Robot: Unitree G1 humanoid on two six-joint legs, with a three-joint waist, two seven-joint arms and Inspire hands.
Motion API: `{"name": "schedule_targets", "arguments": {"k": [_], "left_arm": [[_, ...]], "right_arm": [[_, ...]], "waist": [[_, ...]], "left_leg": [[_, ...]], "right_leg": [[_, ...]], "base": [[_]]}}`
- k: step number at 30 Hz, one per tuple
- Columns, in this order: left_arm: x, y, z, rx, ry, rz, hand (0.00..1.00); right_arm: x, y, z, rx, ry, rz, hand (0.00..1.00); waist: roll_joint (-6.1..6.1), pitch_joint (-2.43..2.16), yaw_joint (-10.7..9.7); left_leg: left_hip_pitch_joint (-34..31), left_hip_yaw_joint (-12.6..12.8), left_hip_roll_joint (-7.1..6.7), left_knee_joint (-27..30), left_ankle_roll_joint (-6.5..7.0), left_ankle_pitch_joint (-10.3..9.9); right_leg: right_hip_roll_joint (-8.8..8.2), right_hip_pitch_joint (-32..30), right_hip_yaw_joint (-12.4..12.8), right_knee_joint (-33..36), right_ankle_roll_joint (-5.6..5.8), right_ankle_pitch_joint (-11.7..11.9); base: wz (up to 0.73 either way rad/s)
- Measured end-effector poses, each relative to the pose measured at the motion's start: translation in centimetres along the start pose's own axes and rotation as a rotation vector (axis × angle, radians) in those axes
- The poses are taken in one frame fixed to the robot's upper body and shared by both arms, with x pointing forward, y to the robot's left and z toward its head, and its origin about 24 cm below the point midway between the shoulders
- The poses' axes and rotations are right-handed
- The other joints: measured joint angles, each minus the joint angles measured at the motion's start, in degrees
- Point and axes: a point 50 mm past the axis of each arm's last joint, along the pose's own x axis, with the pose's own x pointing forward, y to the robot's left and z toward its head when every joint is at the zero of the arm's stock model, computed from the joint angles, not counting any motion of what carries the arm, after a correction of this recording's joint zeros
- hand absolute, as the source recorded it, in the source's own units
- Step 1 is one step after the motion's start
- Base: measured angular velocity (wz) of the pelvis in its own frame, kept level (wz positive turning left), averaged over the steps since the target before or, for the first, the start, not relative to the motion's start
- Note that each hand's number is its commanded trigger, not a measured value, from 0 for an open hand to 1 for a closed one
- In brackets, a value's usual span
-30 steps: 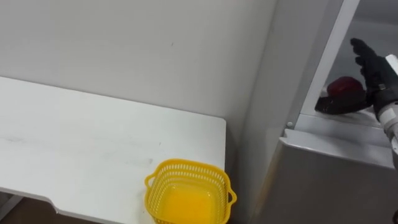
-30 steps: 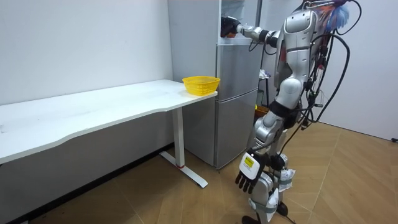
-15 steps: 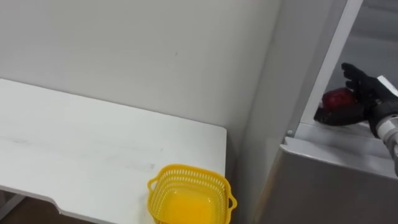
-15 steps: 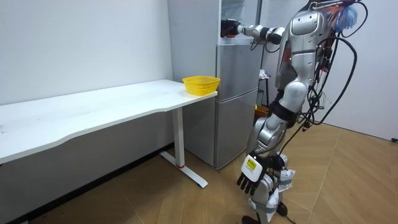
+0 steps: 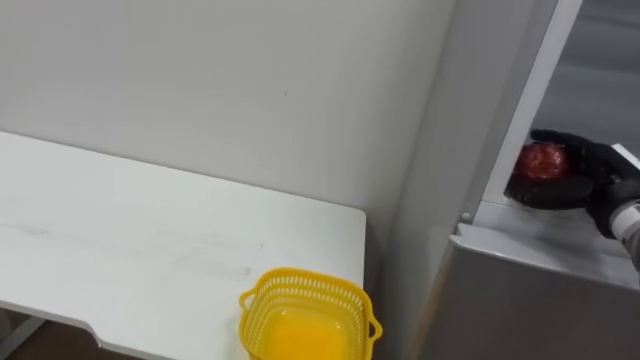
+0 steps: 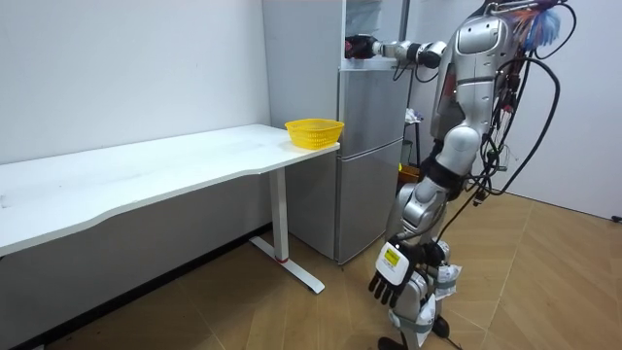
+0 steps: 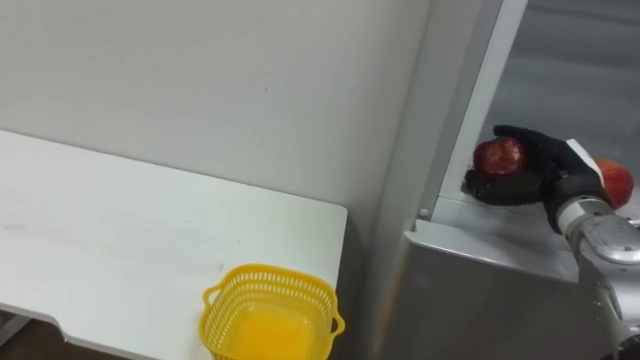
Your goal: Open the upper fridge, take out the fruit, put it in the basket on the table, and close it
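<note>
Starting to close around a red apple (image 7: 499, 157), the right hand (image 7: 548, 162) is inside the upper fridge (image 7: 590, 70).

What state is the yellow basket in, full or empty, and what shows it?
Empty: inside the basket on the table, only its bare bottom shows.

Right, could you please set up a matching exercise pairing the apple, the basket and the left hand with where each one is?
Things:
1 apple
2 basket
3 left hand

Places:
A on the table corner next to the fridge
B hanging low beside the robot's legs
C between the right hand's open fingers, up in the fridge

Pairs: 1-C, 2-A, 3-B
</note>
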Motion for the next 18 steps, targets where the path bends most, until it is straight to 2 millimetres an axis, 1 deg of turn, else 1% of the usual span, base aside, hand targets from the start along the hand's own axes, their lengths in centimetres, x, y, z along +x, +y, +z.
{"name": "schedule_targets", "arguments": {"k": [3,9,13,18], "left_arm": [[0.00,0.03,0.01,0.000,0.000,0.001,0.00],[0.01,0.05,0.05,0.001,0.000,0.001,0.00],[0.01,0.06,0.09,0.000,-0.001,0.002,0.00],[0.04,0.38,0.77,0.002,-0.020,0.010,0.00]], "right_arm": [[0.08,-0.02,0.23,0.001,-0.005,-0.002,1.00],[0.12,-0.73,0.75,-0.008,-0.017,-0.034,1.00],[0.22,-0.58,0.88,-0.018,-0.022,-0.028,1.00],[0.24,-0.40,1.00,-0.026,-0.025,-0.030,1.00]], "waist": [[0.08,0.06,-0.01],[0.08,0.06,0.18],[0.11,0.08,0.18],[0.18,0.13,0.29]], "left_leg": [[0.00,0.00,-0.01,-0.11,0.00,0.00],[0.08,-0.04,0.02,-0.50,-0.02,0.02],[0.68,-0.07,0.09,-0.98,-0.04,0.02],[0.73,-0.07,0.10,-1.35,-0.03,0.02]], "right_leg": [[0.02,0.02,0.00,-0.21,0.00,0.00],[0.15,0.04,-0.05,-0.70,0.00,0.00],[0.20,0.30,-0.09,-0.69,0.00,0.00],[0.21,0.42,0.05,-0.62,0.00,0.00]], "base": [[0.00],[0.00],[0.00],[0.00]]}}
